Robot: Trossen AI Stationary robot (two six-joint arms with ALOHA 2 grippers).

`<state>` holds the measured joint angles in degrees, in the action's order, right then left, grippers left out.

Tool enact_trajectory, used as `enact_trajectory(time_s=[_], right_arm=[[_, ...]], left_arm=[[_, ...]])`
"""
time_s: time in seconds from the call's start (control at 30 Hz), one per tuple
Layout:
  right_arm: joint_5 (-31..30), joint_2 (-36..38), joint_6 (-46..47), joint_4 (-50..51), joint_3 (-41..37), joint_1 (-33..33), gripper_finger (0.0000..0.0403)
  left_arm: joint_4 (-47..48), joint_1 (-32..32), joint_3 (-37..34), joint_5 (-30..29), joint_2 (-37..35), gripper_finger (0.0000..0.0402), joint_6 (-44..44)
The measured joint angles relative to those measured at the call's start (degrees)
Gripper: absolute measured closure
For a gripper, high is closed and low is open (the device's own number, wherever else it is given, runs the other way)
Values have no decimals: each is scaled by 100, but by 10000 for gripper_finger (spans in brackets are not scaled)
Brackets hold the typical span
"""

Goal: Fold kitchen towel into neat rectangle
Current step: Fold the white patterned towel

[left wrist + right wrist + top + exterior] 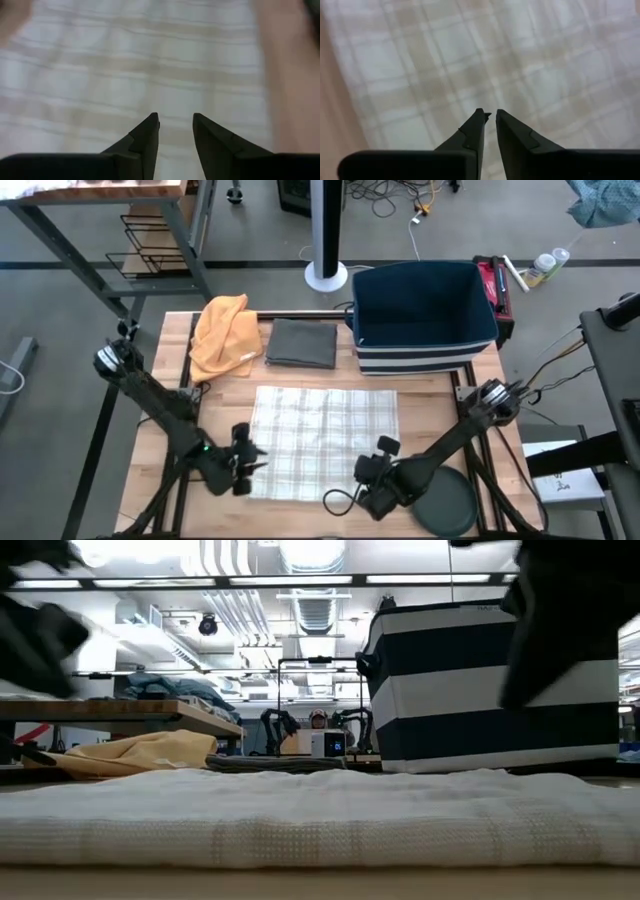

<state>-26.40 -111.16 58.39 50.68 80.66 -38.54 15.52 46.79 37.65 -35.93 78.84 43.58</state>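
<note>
Lying flat at the centre of the counter [160,430], the towel [322,435] runs its long axis from 9 to 3 o'clock. The left pincer [246,459] sits at the towel's 8 o'clock corner, fingers [146,137] parted by a moderate gap over the plaid cloth and holding nothing. The right pincer [372,467] sits at the 5 o'clock edge, its tips nearly together; whether cloth is pinched between them cannot be told. Both arms stand about equally near the 6 o'clock hem, so the coming fold probably carries that edge toward 12 o'clock. At 12 o'clock lie a grey cloth [301,344], an orange cloth [224,332] and a striped bin [424,315]. No writing is legible.
</note>
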Motion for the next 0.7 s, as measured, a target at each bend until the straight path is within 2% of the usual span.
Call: enact_trajectory(time_s=[0.1,0.2,0.3,0.43,0.57,0.7], right_arm=[[199,-103,445,-21,-238,-66,358],[925,-201,688,-36,-554,-71,355],[1369,-187,966,-40,-796,-77,351],[1375,-144,1133,-76,-861,-84,348],[1035,-178,806,-133,-663,-60,353],[940,-181,700,-169,-554,28,362]], left_arm=[[-380,-496,-152,102,136,287,-539],[-726,-818,-310,104,263,287,-976],[-925,-968,-407,76,350,287,-1054],[-1375,-995,-570,66,533,287,-1075],[-1869,-1013,-792,-21,838,287,-1062],[-2203,-1059,-941,-65,1187,287,-1048]])
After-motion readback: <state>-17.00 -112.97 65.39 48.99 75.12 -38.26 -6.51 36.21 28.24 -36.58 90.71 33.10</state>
